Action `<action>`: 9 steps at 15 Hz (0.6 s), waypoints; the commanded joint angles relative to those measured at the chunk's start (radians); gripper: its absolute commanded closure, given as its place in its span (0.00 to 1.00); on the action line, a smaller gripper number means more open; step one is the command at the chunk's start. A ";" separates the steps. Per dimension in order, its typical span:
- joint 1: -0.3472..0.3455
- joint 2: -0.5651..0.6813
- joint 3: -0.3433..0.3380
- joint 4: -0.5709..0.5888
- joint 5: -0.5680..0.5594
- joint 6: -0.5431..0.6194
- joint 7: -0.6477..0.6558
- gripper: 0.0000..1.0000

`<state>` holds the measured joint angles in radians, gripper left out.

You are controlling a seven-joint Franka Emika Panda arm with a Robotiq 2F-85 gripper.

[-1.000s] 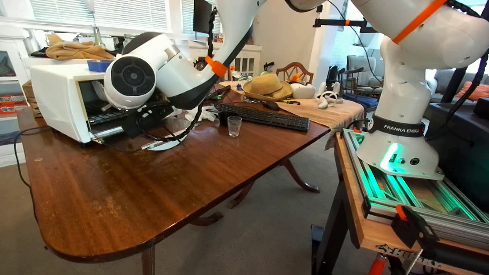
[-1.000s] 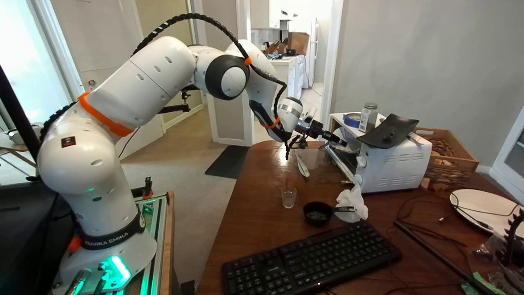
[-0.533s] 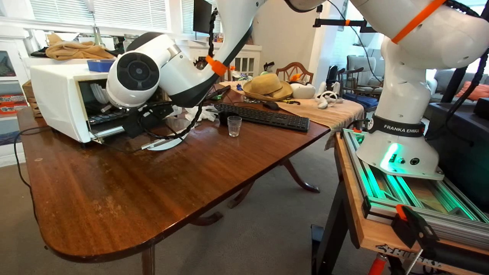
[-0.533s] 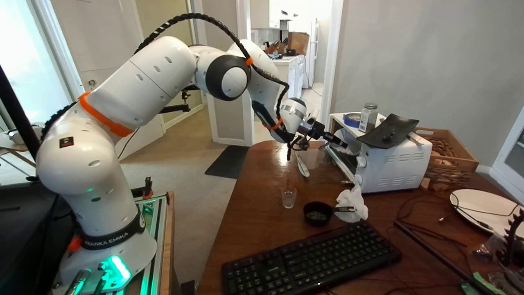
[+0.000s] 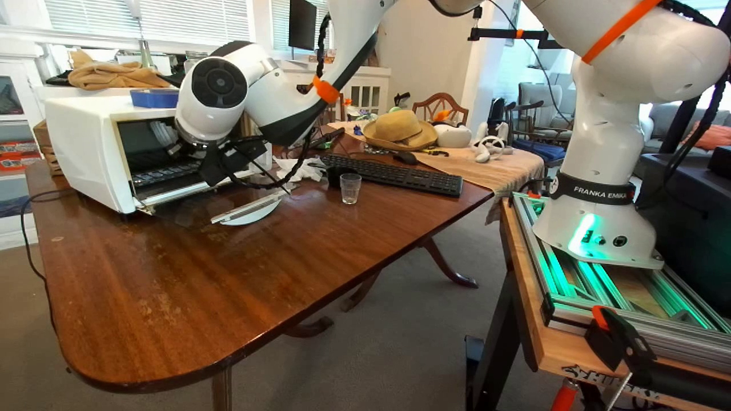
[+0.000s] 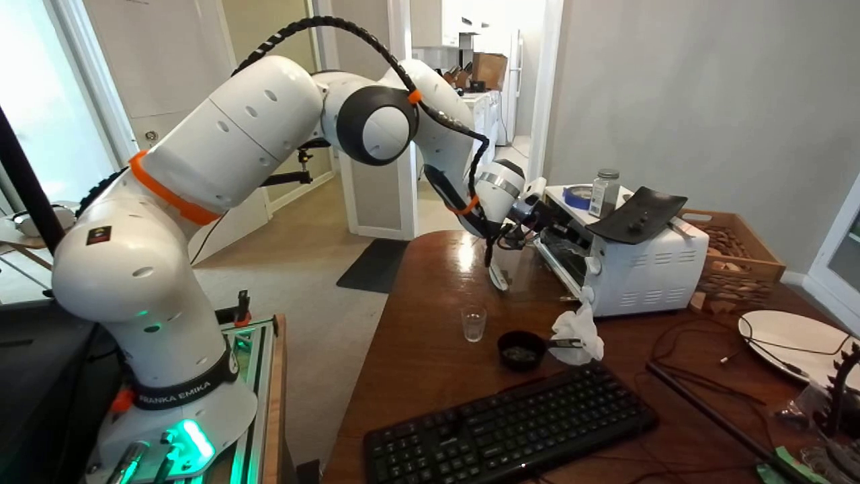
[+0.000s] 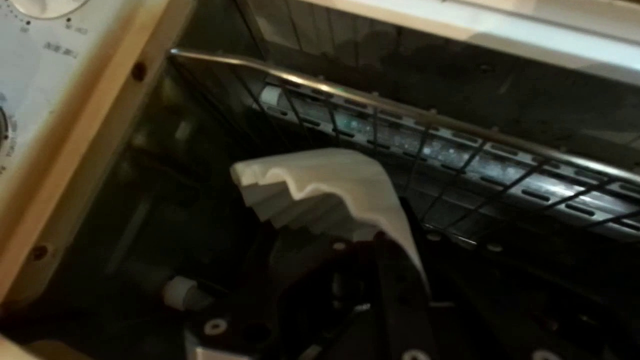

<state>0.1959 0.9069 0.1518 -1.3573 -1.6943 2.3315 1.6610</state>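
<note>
The tool (image 7: 357,245) reaches into the mouth of a white oven (image 5: 94,154), its jaws drawn fully together on a white pleated filter (image 7: 330,170). The filter is inside the oven, tilted, its wavy rim turned to the wrist camera and one side trailing down along the tool. A wire rack (image 7: 320,86) shows behind it; whether the two touch, I cannot tell. The fingertips are dark in the wrist view and partly hidden.

The oven stands by the edge of the desk (image 5: 188,285) farthest from the arm's base (image 5: 571,228). On its top are a jar (image 6: 605,195), a blue item (image 6: 576,197) just beside it and a black tray (image 6: 638,215). A basket (image 6: 752,279) stands just beyond the oven, and a plate (image 6: 799,329) lies near the same far edge. Closer to the edge facing the base is an upright glass (image 6: 474,324), with a black bowl (image 6: 522,351) near it. A crumpled tissue (image 6: 578,329) lies between bowl and oven, and a keyboard (image 6: 510,430) has one end by the base-side edge. In an exterior view, a hat (image 5: 398,128) and a white headset (image 5: 454,136) rest on a cloth (image 5: 508,168).
</note>
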 commanded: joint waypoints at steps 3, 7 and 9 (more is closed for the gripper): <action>0.005 0.003 -0.006 0.024 0.085 0.046 -0.116 0.58; 0.051 -0.008 -0.011 0.013 0.099 0.016 -0.127 0.29; 0.080 -0.009 -0.013 0.005 0.112 -0.026 -0.117 0.13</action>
<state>0.2325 0.9069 0.1515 -1.3370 -1.6245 2.3538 1.5496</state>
